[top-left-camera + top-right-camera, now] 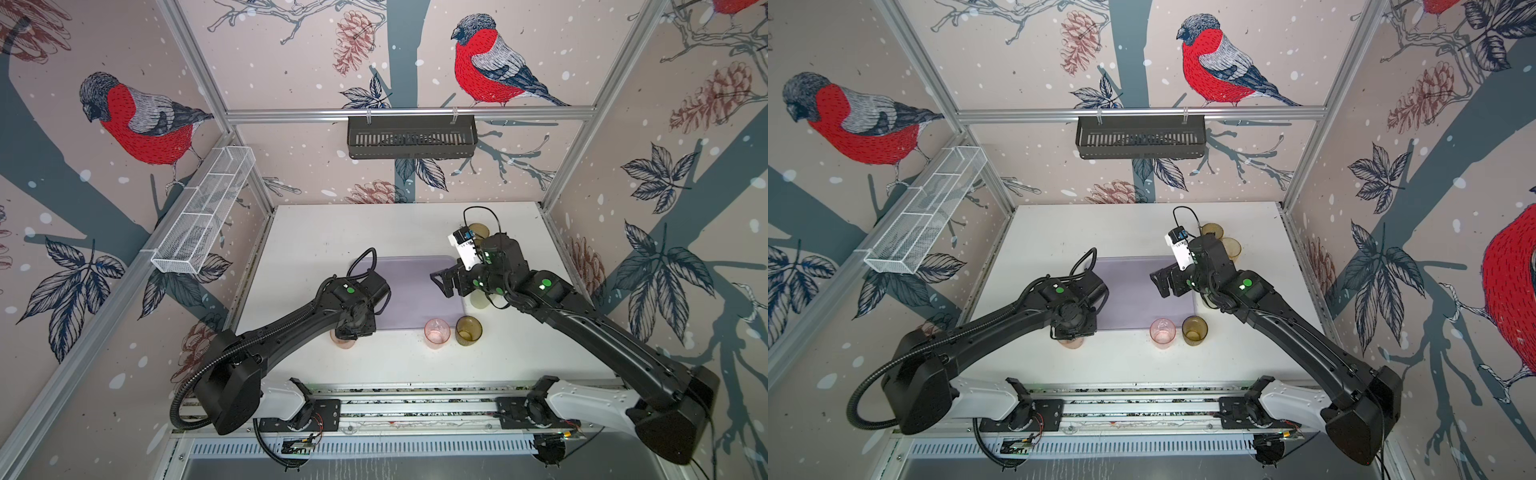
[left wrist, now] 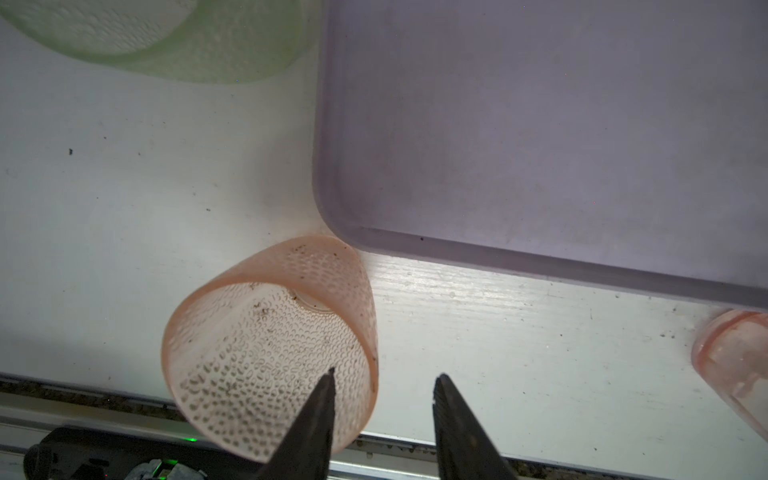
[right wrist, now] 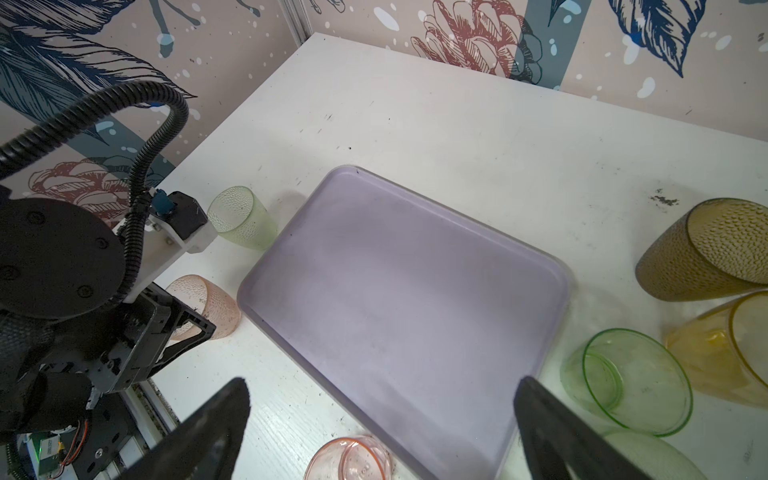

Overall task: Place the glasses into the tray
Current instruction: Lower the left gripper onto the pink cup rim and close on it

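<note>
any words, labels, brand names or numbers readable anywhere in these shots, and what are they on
Nothing reads clearly in any view.
Dark marks on the white camera mount: too blurred to read.
Label on the green circuit board: too small to read.
The tray and the pink glass: no print seen.

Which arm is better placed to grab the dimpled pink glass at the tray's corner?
Left. The left gripper straddles the rim of the dimpled pink glass beside the tray, one finger inside, one outside. The right gripper hangs open above the tray, farther off.
</note>
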### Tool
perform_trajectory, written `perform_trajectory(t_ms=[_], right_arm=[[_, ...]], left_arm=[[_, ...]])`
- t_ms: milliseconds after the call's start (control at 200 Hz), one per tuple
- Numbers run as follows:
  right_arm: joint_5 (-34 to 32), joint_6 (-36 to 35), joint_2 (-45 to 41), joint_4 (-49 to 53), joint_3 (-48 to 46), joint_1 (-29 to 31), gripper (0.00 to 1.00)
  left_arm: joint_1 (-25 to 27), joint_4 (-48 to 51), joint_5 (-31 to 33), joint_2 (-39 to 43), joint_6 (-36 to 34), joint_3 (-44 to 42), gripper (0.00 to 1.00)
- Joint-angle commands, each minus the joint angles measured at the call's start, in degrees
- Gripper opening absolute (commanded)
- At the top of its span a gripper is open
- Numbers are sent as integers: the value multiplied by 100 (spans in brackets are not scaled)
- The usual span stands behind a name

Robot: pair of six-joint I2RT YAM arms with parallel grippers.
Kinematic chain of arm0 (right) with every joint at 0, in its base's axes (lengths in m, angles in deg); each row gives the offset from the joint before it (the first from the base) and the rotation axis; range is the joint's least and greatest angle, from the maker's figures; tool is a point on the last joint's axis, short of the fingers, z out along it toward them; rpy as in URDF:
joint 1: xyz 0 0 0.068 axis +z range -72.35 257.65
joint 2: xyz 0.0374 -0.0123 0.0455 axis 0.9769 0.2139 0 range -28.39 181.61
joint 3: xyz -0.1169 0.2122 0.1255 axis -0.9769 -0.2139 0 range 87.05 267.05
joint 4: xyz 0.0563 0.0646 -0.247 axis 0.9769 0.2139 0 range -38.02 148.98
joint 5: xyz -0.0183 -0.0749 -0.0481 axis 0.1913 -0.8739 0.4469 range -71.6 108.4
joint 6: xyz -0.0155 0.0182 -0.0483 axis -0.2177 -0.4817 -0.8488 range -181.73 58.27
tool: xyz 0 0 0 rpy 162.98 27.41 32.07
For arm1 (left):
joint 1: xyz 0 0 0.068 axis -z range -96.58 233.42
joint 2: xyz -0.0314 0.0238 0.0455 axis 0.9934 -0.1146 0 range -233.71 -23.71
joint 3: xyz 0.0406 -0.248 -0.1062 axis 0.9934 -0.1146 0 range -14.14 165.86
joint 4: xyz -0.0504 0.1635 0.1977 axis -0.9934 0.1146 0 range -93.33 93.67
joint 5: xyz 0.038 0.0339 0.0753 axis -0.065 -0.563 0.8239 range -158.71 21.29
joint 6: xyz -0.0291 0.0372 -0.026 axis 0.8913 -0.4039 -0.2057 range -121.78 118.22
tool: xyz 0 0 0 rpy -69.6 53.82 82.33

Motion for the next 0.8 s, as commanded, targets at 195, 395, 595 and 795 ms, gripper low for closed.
perform_trajectory(t_ms=[195, 395, 595, 795], right_arm=[[29, -4, 7, -144, 17, 8, 100], [37, -13, 41, -161, 17, 8, 100], [37, -16, 45, -169, 26, 2, 100], [26, -16, 49, -177, 17, -3, 100]], left_arm=[[13, 18, 82, -60, 57, -123, 37], [13, -24, 73, -102, 57, -145, 33], [12, -7, 69, -148, 48, -154, 30], [13, 16, 82, -165, 39, -154, 28]])
